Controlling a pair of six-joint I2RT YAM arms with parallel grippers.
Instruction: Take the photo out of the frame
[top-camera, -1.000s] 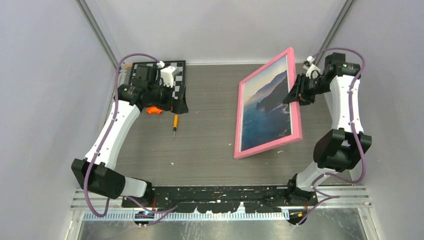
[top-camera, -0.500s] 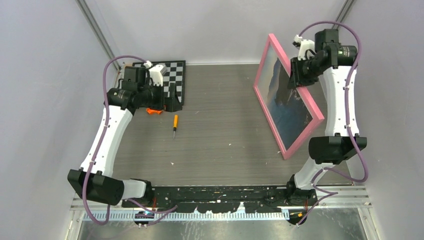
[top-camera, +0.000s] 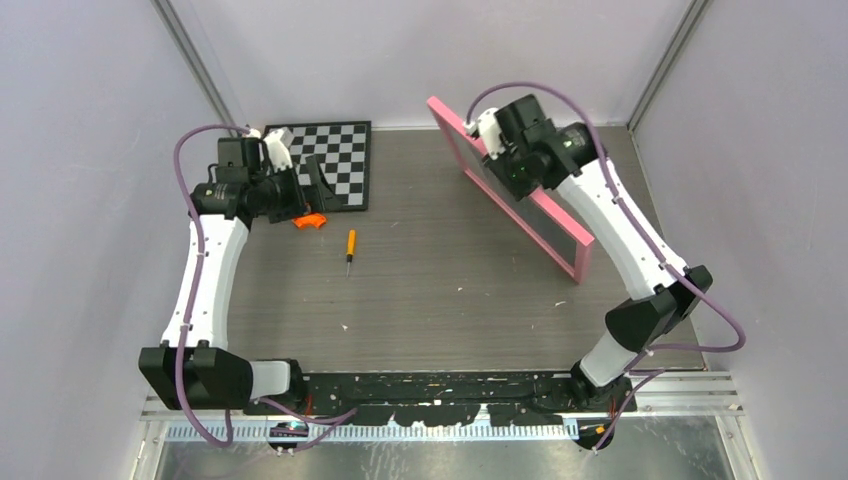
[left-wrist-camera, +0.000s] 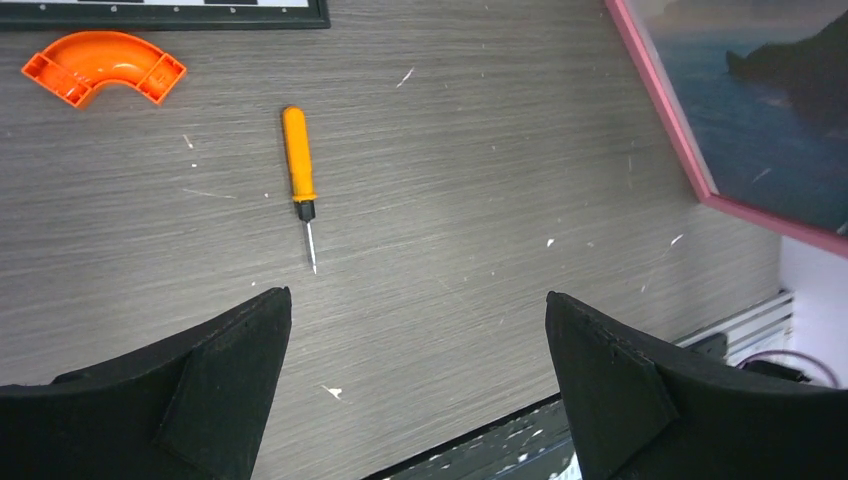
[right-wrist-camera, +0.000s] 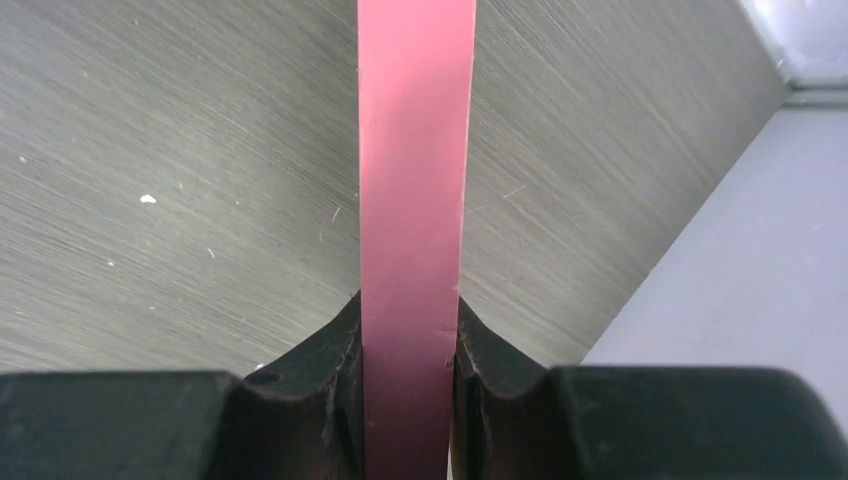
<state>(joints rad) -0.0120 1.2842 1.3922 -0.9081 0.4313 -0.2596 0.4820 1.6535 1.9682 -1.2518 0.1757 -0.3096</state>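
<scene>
I am pinching the frame's thin pink edge with the right gripper (right-wrist-camera: 410, 345): both black fingers (right-wrist-camera: 338, 350) are pressing against the strip from either side, with no gap showing. The frame (right-wrist-camera: 415, 150) is running straight ahead out of that grip, standing on edge rather than lying flat, and the grey wood-grain table (right-wrist-camera: 180, 150) is lying beneath it on both sides. From overhead, the right gripper (top-camera: 503, 160) is sitting near the middle of the upper edge of the frame (top-camera: 560, 237), which is slanting back toward the right arm's base. I cannot tell whether its near corner is touching the table.

The photo (left-wrist-camera: 770, 110) is sitting inside the frame, its blue water and dark cliffs facing the left arm.

I am holding the left gripper (left-wrist-camera: 415, 390) spread wide above the table, with nothing between its fingers. Ahead of it, slightly left, an orange-handled screwdriver (left-wrist-camera: 298, 165) is lying flat. Further ahead and left, an orange pipe elbow (left-wrist-camera: 100, 65) is resting just beside the chessboard (left-wrist-camera: 160, 12).
</scene>
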